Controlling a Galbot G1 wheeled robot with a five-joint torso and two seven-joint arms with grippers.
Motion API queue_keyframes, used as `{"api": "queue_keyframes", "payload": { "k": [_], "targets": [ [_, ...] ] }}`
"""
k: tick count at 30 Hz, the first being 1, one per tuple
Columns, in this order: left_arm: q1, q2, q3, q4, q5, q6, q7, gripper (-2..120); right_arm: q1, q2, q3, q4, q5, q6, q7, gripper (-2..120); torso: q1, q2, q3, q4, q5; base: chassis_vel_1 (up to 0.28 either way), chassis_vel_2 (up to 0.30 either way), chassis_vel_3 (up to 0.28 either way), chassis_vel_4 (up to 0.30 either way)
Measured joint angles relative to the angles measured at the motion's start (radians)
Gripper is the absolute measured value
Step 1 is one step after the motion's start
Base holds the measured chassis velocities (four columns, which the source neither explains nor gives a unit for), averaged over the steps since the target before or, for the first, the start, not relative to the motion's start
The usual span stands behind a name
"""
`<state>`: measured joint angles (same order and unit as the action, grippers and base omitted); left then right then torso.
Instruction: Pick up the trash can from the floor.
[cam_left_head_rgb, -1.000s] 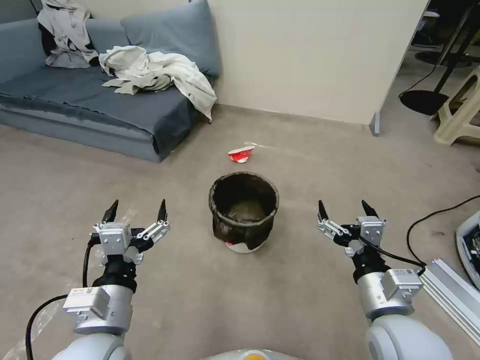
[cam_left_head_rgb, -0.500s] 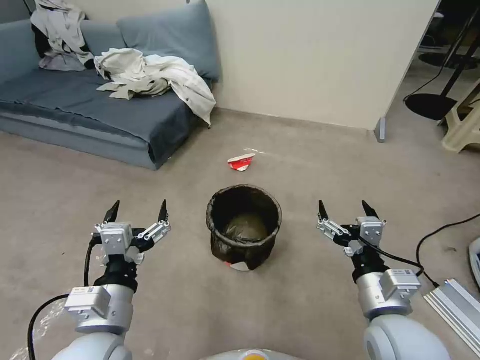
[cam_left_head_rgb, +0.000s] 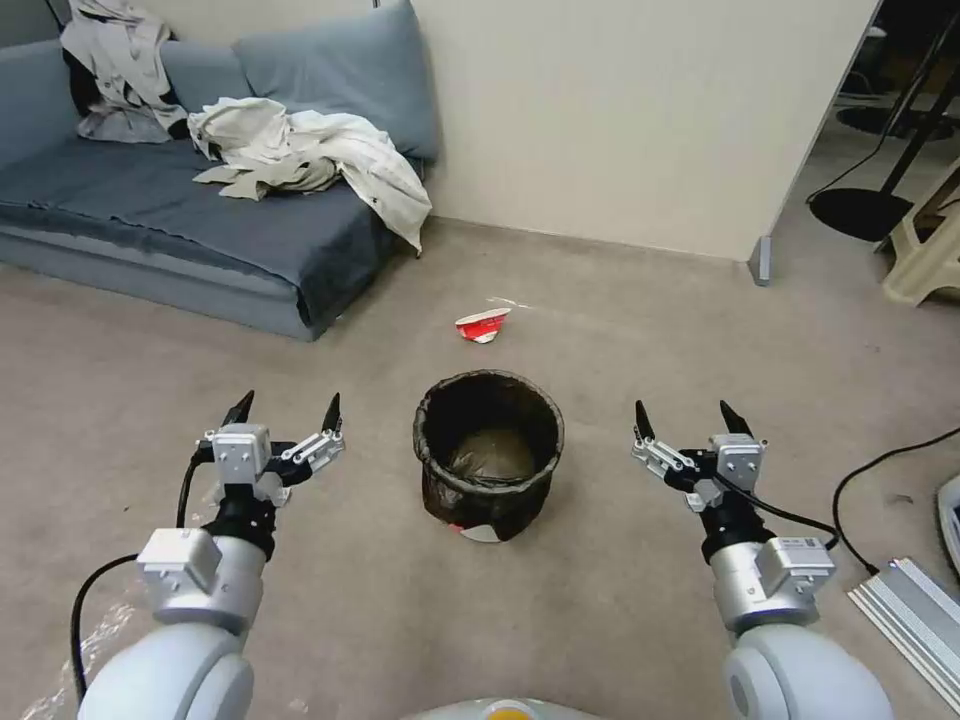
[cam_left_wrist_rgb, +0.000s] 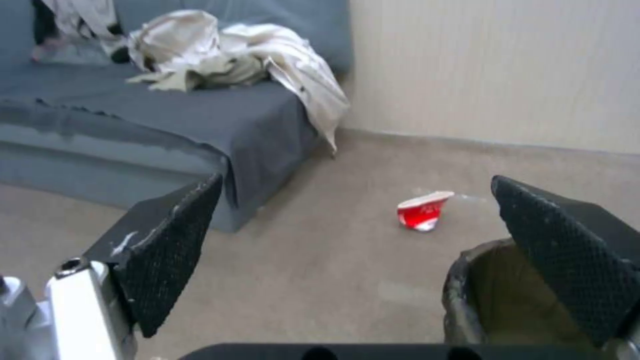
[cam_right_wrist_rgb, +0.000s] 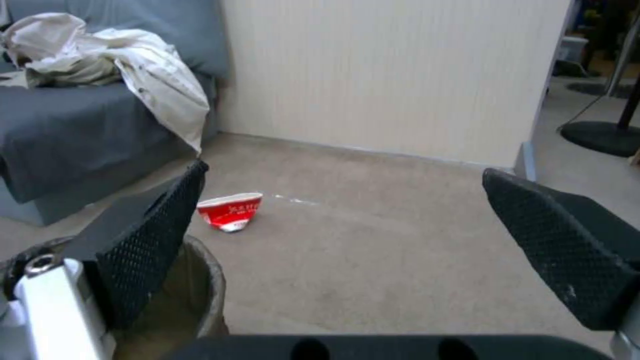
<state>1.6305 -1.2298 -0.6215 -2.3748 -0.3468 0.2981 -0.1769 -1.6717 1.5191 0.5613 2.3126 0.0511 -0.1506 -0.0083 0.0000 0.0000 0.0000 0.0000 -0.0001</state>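
Note:
The trash can stands upright on the beige carpet floor, a small white bucket lined with a crinkled dark bag over its rim. Its rim also shows in the left wrist view and the right wrist view. My left gripper hovers open to the can's left, well apart from it. My right gripper hovers open to the can's right, also apart. Both hold nothing.
A crushed red-and-white paper cup lies on the carpet beyond the can. A blue-grey sofa with crumpled clothes stands at the back left. A cream wall is behind. A black cable and metal rails lie at right.
The camera came nearer the can, then held still. In the last half second my left gripper sank a little and shifted slightly toward the can. The right gripper barely moved.

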Motion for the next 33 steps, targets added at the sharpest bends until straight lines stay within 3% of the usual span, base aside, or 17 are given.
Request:
{"api": "queue_keyframes", "payload": {
  "k": [5,12,19,25,33],
  "targets": [
    [-0.092,0.075,0.026,0.042,-0.075,0.065,-0.027,100,-0.006,-0.002,0.002,-0.003,0.015,-0.007,0.002,100,0.0,0.0,0.0,-0.0002,0.0,0.0,0.0,0.0,0.0],
    [-0.175,0.131,0.074,0.082,-0.149,0.158,-0.057,100,-0.012,-0.001,0.004,-0.013,0.015,-0.007,0.006,100,0.0,0.0,0.0,-0.0001,0.0,0.0,0.0,0.0,0.0],
    [-0.202,0.147,0.124,0.09,-0.171,0.192,-0.071,100,-0.006,-0.002,0.003,-0.024,0.011,-0.006,0.007,100,0.0,0.0,0.0,0.0001,0.0002,0.0,0.0,0.0,0.0],
    [-0.244,0.15,0.231,0.116,-0.195,0.231,-0.125,100,-0.007,0.003,0.003,-0.033,0.006,-0.004,0.009,100,0.0,0.0,0.0,0.0,0.0002,0.0,0.0,0.0,0.0],
    [-0.31,0.16,0.314,0.158,-0.232,0.27,-0.17,100,-0.008,0.013,0.003,-0.036,-0.002,-0.001,0.01,100,0.0,0.0,0.0,0.0,0.0002,0.0,0.0,0.0,0.0]
  ]
}}
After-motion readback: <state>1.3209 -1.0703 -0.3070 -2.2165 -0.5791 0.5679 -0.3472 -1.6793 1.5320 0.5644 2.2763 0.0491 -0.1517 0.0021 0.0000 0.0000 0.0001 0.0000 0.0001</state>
